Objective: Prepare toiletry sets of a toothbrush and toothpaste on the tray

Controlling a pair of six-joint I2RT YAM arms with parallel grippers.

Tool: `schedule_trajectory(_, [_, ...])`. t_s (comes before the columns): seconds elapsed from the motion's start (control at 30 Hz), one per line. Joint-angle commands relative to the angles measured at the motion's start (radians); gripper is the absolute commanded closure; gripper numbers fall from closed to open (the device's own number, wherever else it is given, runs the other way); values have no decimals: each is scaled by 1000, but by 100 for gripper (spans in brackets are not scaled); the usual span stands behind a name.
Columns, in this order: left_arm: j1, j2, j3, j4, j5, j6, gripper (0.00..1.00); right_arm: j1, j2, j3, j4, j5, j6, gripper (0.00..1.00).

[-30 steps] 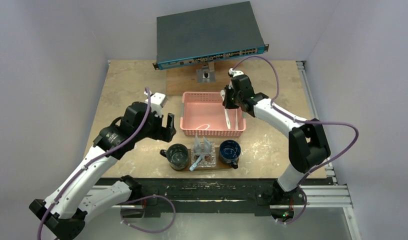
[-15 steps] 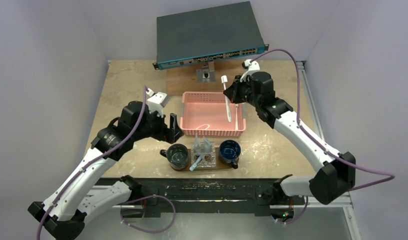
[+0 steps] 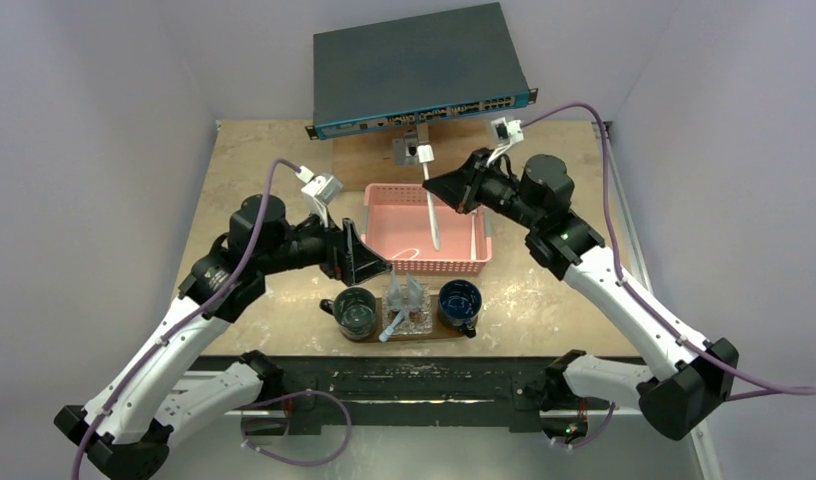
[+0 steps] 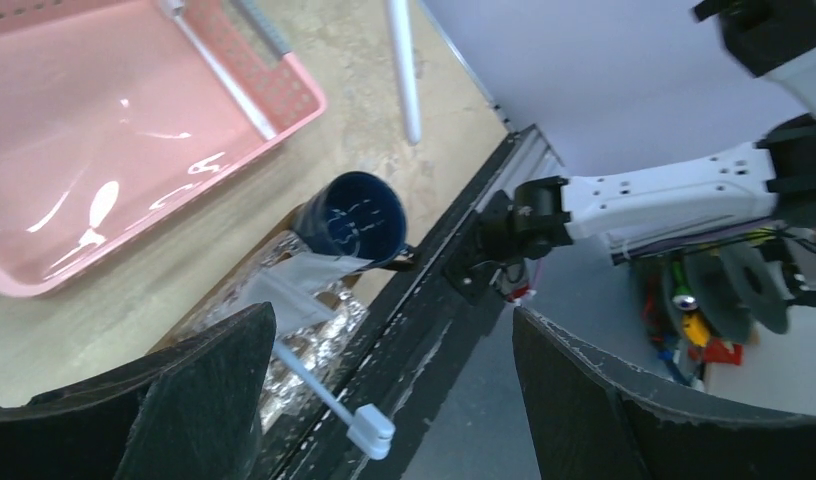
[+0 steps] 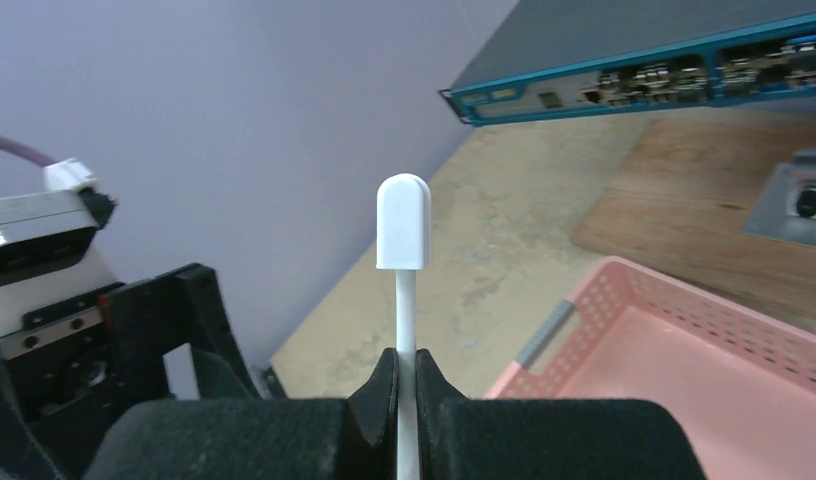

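Lifting clear of the pink basket (image 3: pixel 370 222), the toothbrush (image 3: pixel 431 205) now hangs pinched in the right gripper (image 3: pixel 458 190) toward the far edge of the tabletop (image 3: pixel 254 170); the left gripper (image 3: pixel 362 258) spreads its fingers wide; the near-edge tray (image 3: pixel 431 334) comes next.

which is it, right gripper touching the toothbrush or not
Touching. The right wrist view shows the right gripper clamped on the toothbrush stem, no gap.

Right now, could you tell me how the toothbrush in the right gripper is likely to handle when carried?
The toothbrush looks stiff: it stands straight out of the right gripper without sagging. Probably very light, being so slim. Its smooth thin shaft, pinched at one spot, might pivot or slip.
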Motion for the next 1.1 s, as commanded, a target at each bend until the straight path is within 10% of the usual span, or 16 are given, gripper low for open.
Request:
schedule_trajectory(0.0, [5,-29,-30,200,149,-127,12,46,-12,-11,161,-106,120,100])
schedule_trajectory(1.07, [5,-111,-278,832,385,-514,20,270,56,-152,848,-75,612,100])
